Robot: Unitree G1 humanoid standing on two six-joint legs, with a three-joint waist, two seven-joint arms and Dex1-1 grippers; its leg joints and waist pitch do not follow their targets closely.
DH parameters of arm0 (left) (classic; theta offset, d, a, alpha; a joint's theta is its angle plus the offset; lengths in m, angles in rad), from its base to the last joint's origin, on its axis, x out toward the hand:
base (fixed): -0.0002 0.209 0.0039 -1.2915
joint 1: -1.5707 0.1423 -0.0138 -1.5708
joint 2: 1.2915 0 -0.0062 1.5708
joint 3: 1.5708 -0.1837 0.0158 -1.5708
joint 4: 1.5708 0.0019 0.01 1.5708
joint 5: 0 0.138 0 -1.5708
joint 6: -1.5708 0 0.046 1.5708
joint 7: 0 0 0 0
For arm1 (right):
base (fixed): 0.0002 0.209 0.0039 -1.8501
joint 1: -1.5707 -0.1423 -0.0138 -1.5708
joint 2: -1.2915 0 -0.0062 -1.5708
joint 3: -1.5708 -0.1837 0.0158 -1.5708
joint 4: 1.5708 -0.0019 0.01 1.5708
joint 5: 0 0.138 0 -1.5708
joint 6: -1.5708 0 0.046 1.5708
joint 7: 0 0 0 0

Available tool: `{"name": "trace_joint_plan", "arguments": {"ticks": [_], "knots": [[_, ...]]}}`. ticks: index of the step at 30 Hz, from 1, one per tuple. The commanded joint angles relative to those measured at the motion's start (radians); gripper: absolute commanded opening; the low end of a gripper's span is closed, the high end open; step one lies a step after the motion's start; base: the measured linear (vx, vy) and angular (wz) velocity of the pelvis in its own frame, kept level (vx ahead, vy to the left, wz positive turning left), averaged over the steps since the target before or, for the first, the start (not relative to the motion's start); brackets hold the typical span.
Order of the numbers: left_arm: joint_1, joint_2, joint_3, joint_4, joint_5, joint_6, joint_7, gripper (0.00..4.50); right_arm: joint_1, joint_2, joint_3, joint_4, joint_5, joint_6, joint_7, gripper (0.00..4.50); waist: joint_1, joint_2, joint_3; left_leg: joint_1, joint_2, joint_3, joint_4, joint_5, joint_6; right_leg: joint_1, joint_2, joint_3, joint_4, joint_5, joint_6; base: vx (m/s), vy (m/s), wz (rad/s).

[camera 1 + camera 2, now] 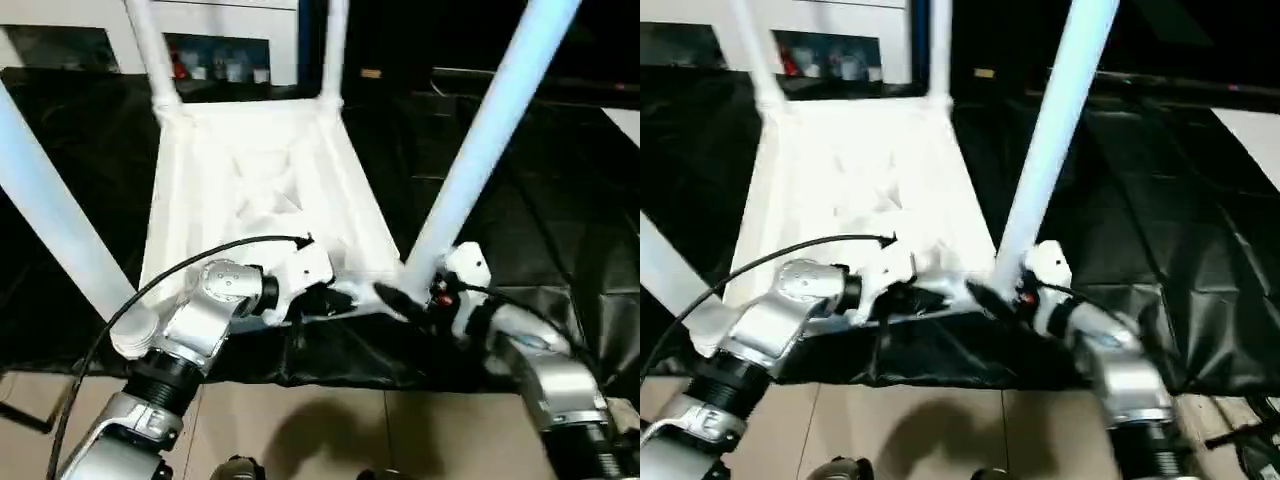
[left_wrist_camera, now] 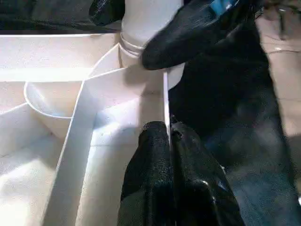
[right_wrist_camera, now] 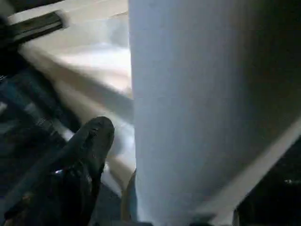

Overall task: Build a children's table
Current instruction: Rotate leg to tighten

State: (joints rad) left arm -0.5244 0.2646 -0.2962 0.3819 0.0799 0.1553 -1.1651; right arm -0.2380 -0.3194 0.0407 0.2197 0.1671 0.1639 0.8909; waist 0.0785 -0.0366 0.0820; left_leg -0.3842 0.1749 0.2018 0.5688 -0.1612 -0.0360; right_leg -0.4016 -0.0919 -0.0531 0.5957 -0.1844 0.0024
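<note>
**All four legs up, my left pinching the rim**

The children's table [image 1: 265, 190] lies upside down on the black sheet [image 1: 560, 200], ribbed underside facing me, with four legs standing in its corner sockets. I take the build to be nearly done, the last leg being seated.

My left gripper [image 2: 168, 136] sits at the table's near edge, its jaws together on the thin rim wall [image 2: 165, 101]. I judge that grip is there to keep the top from sliding while the nearest socket is worked. My left forearm reaches in low toward that edge, wrist bent inward.

My right gripper [image 1: 415, 300] is at the base of the near right leg [image 1: 480, 140], jaws apart either side of the tube. One finger [image 3: 87, 141] lies just beside it; whether it touches I cannot tell. My right forearm comes up from below that corner.
</note>
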Motion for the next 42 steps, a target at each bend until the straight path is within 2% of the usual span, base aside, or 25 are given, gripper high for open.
{"name": "trace_joint_plan", "arguments": {"ticks": [1,2,4,6,7,9,14,21,30,32,34,37,38,40,42], "knots": [[-0.015,-0.017,-0.074,0.024,0.003,-0.017,-0.038,0.0,-0.002,0.01,0.088,-0.04,0.03,0.023,0.098,3.77,0.002,-0.005,-0.064,0.023,0.061,-0.025,-0.063,-0.216,0.083,0.042,-0.062,0.044,-0.066,-0.168,-0.24,0.0,0.0,0.0],[-0.021,-0.009,-0.075,0.03,0.003,-0.022,-0.049,0.0,-0.004,-0.001,0.09,-0.041,0.039,0.029,0.121,3.51,0.003,-0.006,-0.064,0.024,0.061,-0.024,-0.062,-0.215,0.082,0.041,-0.062,0.044,-0.065,-0.169,-0.239,0.0,0.0,0.0],[-0.046,0.011,-0.075,0.063,0.004,-0.04,-0.078,0.0,-0.018,-0.038,0.103,-0.043,0.062,0.051,0.202,3.37,0.012,-0.009,-0.064,0.028,0.062,-0.023,-0.061,-0.206,0.085,0.038,-0.063,0.045,-0.064,-0.169,-0.241,0.0,0.0,0.0],[-0.054,0.015,-0.075,0.072,0.005,-0.045,-0.086,0.0,-0.022,-0.047,0.107,-0.041,0.064,0.055,0.22,3.27,0.013,-0.009,-0.065,0.028,0.061,-0.022,-0.059,-0.208,0.087,0.038,-0.063,0.044,-0.062,-0.163,-0.246,0.0,0.0,0.0],[-0.069,0.022,-0.073,0.091,0.004,-0.053,-0.099,0.0,-0.032,-0.067,0.122,-0.03,0.057,0.052,0.256,3.16,0.014,-0.011,-0.064,0.024,0.061,-0.024,-0.061,-0.203,0.085,0.041,-0.064,0.043,-0.063,-0.173,-0.244,0.0,0.0,0.0],[-0.086,0.029,-0.071,0.113,0.005,-0.065,-0.112,0.0,-0.05,-0.087,0.137,-0.008,0.046,0.04,0.291,2.96,0.015,-0.01,-0.065,0.027,0.061,-0.024,-0.059,-0.202,0.081,0.038,-0.064,0.043,-0.062,-0.178,-0.244,0.0,0.0,0.0],[-0.104,0.03,-0.067,0.143,-0.001,-0.079,-0.114,0.0,-0.068,-0.096,0.14,0.001,0.045,0.045,0.31,2.62,0.016,-0.016,-0.064,0.023,0.061,-0.024,-0.058,-0.202,0.078,0.04,-0.067,0.043,-0.062,-0.194,-0.244,0.0,0.0,0.0],[-0.111,0.032,-0.062,0.17,-0.008,-0.092,-0.121,0.0,-0.065,-0.1,0.157,0.0,0.046,0.045,0.328,2.07,0.019,-0.017,-0.063,0.022,0.061,-0.024,-0.058,-0.195,0.081,0.039,-0.066,0.042,-0.061,-0.192,-0.242,0.0,0.0,0.0],[-0.11,0.021,-0.053,0.18,-0.014,-0.076,-0.1,0.0,-0.042,-0.088,0.172,-0.007,0.047,0.049,0.323,1.95,0.019,-0.015,-0.058,0.024,0.062,-0.025,-0.061,-0.219,0.072,0.036,-0.067,0.043,-0.066,-0.233,-0.232,0.0,0.0,0.0],[-0.104,0.016,-0.05,0.173,-0.016,-0.068,-0.087,0.0,-0.033,-0.08,0.173,-0.006,0.048,0.048,0.314,1.95,0.018,-0.016,-0.053,0.023,0.062,-0.026,-0.063,-0.23,0.071,0.034,-0.067,0.043,-0.068,-0.246,-0.229,0.0,0.0,0.0],[-0.1,0.012,-0.046,0.168,-0.017,-0.06,-0.074,0.0,-0.026,-0.071,0.169,-0.003,0.046,0.043,0.298,1.95,0.018,-0.015,-0.05,0.024,0.063,-0.026,-0.065,-0.246,0.066,0.032,-0.067,0.044,-0.072,-0.267,-0.224,0.0,0.0,0.0],[-0.093,0.007,-0.034,0.157,-0.018,-0.05,-0.043,0.0,-0.02,-0.047,0.154,0.007,0.039,0.037,0.247,1.95,0.016,-0.014,-0.038,0.023,0.062,-0.029,-0.073,-0.292,0.049,0.026,-0.069,0.046,-0.081,-0.341,-0.2,0.0,0.0,0.0],[-0.091,0.005,-0.03,0.151,-0.018,-0.044,-0.031,0.0,-0.02,-0.033,0.146,0.016,0.032,0.032,0.217,1.94,0.016,-0.014,-0.038,0.023,0.062,-0.029,-0.073,-0.292,0.049,0.026,-0.069,0.046,-0.081,-0.341,-0.2,0.0,0.0,0.0],[-0.082,-0.005,-0.014,0.124,-0.012,-0.016,0.025,0.0,-0.023,0.035,0.106,0.063,-0.01,0.012,0.045,1.94,0.004,-0.013,-0.026,0.027,0.063,-0.037,-0.084,-0.382,0.003,0.015,-0.07,0.045,-0.094,-0.467,-0.169,0.0,0.0,0.0],[-0.078,-0.015,-0.007,0.108,-0.011,0.001,0.053,0.0,-0.02,0.061,0.092,0.068,-0.019,0.014,-0.015,1.93,-0.001,-0.017,-0.021,0.029,0.061,-0.043,-0.086,-0.426,-0.013,0.013,-0.073,0.043,-0.102,-0.549,-0.143,0.0,0.0,0.0]]}}
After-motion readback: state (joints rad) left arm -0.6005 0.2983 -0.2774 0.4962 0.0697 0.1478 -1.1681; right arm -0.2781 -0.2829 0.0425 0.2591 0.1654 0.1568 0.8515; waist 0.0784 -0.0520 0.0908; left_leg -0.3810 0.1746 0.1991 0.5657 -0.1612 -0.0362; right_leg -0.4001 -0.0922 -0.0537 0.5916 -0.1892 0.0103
